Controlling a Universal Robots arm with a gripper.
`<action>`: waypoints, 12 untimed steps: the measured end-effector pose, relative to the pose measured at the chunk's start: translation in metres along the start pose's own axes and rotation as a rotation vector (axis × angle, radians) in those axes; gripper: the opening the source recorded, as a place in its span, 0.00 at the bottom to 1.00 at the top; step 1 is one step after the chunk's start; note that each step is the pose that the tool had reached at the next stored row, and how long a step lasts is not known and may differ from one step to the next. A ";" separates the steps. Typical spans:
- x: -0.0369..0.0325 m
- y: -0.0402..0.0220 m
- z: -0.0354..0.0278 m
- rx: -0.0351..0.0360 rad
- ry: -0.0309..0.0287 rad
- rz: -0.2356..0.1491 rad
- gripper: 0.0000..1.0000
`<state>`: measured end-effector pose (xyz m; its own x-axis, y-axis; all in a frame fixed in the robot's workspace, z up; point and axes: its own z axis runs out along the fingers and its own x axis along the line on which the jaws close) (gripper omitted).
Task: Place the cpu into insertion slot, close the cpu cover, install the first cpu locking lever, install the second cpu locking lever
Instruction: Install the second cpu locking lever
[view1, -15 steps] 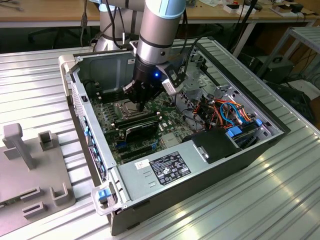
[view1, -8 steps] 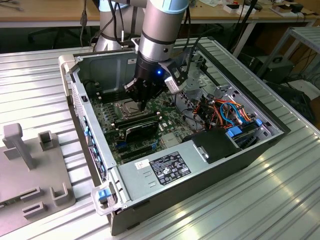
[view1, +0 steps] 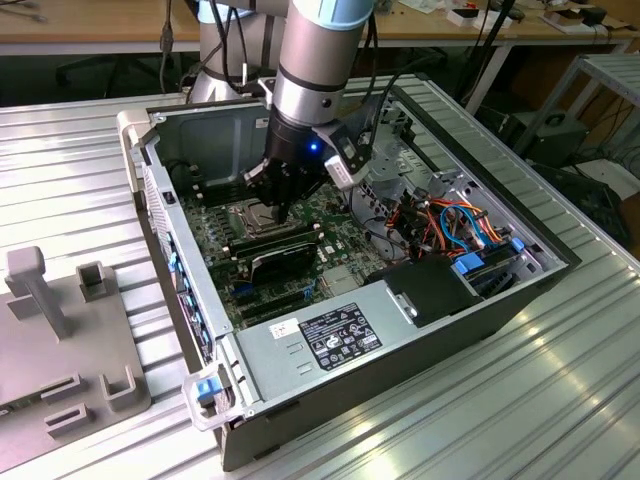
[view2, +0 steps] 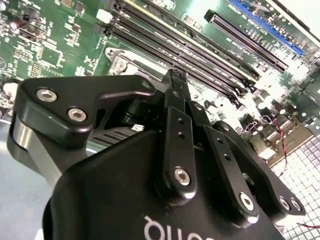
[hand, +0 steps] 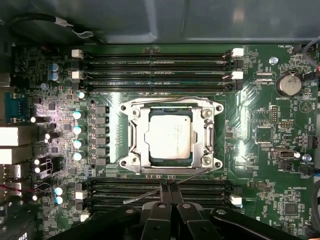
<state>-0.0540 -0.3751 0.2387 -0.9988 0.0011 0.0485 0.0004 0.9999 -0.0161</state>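
Gripper (hand: 167, 189): fingers pressed together, holding nothing, tips at a thin locking lever (hand: 150, 194) just beside the insertion slot (hand: 170, 137); cpu (hand: 169, 136) seated, cpu cover (hand: 200, 150) down.

Bright, even light from above. Glare streaks the ribbed metal counter (view1: 480, 400) in the exterior view and whitens the circuit board (view2: 295, 65) in the second wrist view; the pincer (view2: 175, 77) looms soft.
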 end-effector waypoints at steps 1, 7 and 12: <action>0.0029 0.0001 0.0023 -0.0003 -0.0002 0.000 0.11; 0.0043 0.0002 0.0124 0.0001 0.0000 -0.001 0.11; 0.0051 0.0003 0.0174 -0.0001 -0.0002 -0.001 0.11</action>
<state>-0.0600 -0.3750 0.2215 -0.9988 0.0004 0.0483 -0.0004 0.9999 -0.0160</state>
